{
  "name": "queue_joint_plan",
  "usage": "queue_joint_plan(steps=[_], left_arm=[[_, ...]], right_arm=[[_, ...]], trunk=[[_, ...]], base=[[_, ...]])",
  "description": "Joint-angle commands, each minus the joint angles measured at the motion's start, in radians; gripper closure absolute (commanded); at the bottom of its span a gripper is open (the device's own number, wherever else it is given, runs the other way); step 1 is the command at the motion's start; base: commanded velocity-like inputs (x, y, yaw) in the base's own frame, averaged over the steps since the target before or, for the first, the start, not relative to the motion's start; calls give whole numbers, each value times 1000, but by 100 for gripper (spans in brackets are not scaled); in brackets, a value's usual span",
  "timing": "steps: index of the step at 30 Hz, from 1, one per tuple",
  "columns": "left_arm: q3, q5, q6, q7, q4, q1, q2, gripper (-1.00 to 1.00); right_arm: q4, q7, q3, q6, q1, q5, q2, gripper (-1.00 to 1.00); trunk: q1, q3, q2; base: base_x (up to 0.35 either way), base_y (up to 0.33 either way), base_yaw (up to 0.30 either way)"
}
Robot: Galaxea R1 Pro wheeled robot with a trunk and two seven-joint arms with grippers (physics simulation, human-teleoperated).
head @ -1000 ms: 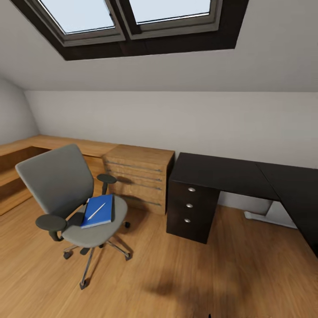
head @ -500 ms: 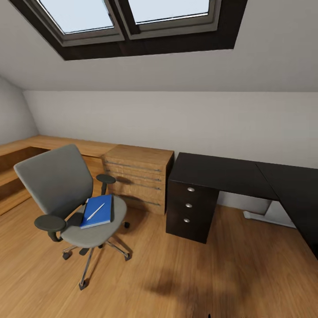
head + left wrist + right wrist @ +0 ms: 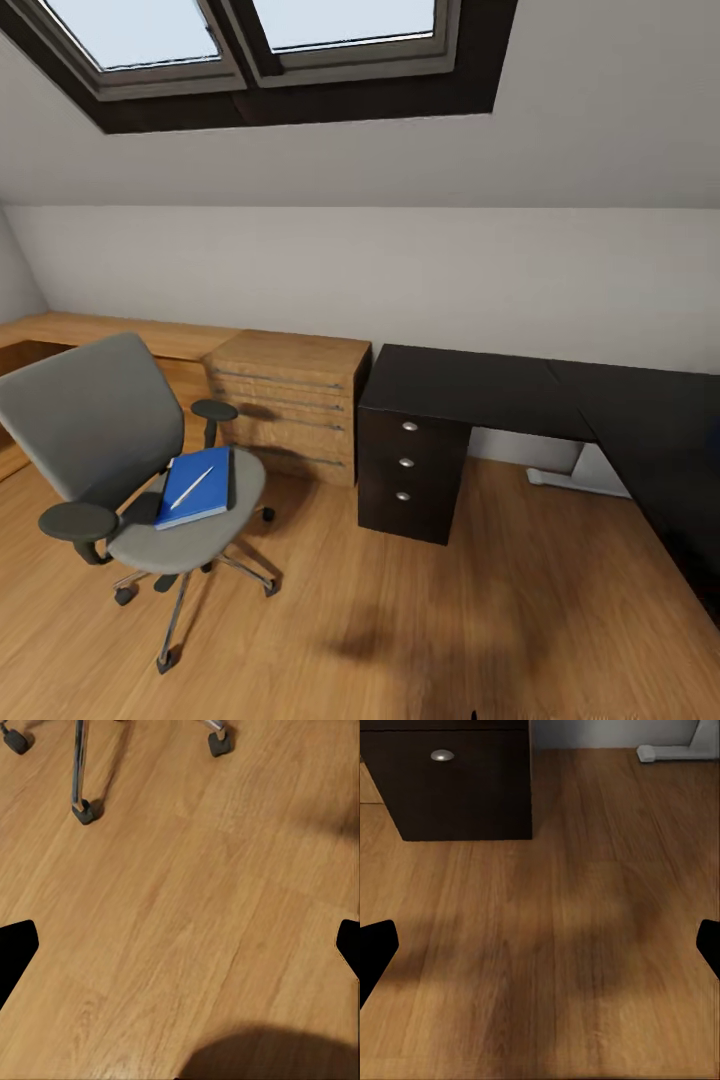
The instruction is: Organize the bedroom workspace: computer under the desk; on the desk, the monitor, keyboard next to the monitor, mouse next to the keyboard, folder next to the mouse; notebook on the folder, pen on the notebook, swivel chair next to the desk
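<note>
1. Swivel chair point(image 3: 130, 470) at left on the wood floor point(image 3: 400, 620), apart from the desk. Blue folder point(image 3: 197, 487) lies flat on its seat, white pen point(image 3: 191, 487) on top.
2. Light wooden drawers point(image 3: 290, 405) against the far wall, between chair and desk.
3. Desk point(image 3: 480, 390) at right, black top bare, drawer unit point(image 3: 410, 468) at its left end.
4. Left gripper point(image 3: 180, 945) spread wide, holding nothing, over floor near the chair's casters.
5. Right gripper point(image 3: 540, 945) likewise spread and unloaded, over floor near the drawer unit.

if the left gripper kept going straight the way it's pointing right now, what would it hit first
Most likely the bare wooden floor: the left gripper is open and aimed down at it, with nothing between the fingertips. The swivel chair's casters sit off to the side of that line, though depth is hard to judge.
</note>
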Motion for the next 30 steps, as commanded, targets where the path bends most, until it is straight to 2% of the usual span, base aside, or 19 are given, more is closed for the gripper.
queue_joint_plan(steps=[1,30], left_arm=[[-7,11,-5,7,0,-1,1,-100],[-7,9,-7,7,0,-1,0,-100]], right_arm=[[0,-4,-5,-2,-1,6,0,-100],[2,-3,-5,-2,-1,8,0,-100]], trunk=[[0,-1,-1],[0,-1,-1]], base=[[0,0,-260],[0,0,-263]])
